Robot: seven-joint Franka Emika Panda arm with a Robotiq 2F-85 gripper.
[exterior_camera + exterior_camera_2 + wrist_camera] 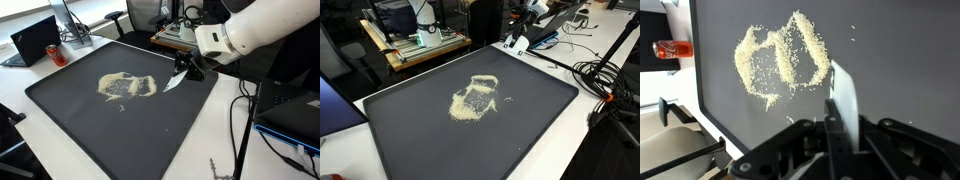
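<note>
Robotiq gripper (190, 68) at the edge of the black mat (100, 135), on the side nearest the arm's white wrist. Fingers together, clamped on a thin white scraper (175, 82). Grips the blade by its upper end and slants it down and inward, toward the mat's middle. Cannot tell whether the lower tip touches the mat or hangs just above it.

In the wrist view, the same blade (843, 95) running out from between the dark fingers (855, 140), narrow and pale against the mat's dark surface. Tip close beside the grains, with a thin strip of bare mat between.

Pale grains (127, 87) near the middle of the mat, well inside its raised rim on every side. Spread as a loose, flat patch with curved bands and dark gaps of bare mat inside it; looks like rough loops in the wrist view (780, 62). A few stray grains scattered on the mat just outside the patch, some on the scraper's side.

Off the mat: a dark laptop (35, 40) beyond one corner, a small red object (672, 48) past the mat's edge on the pale table, and black cables (605, 80) beside the mat's long side in an exterior view.
</note>
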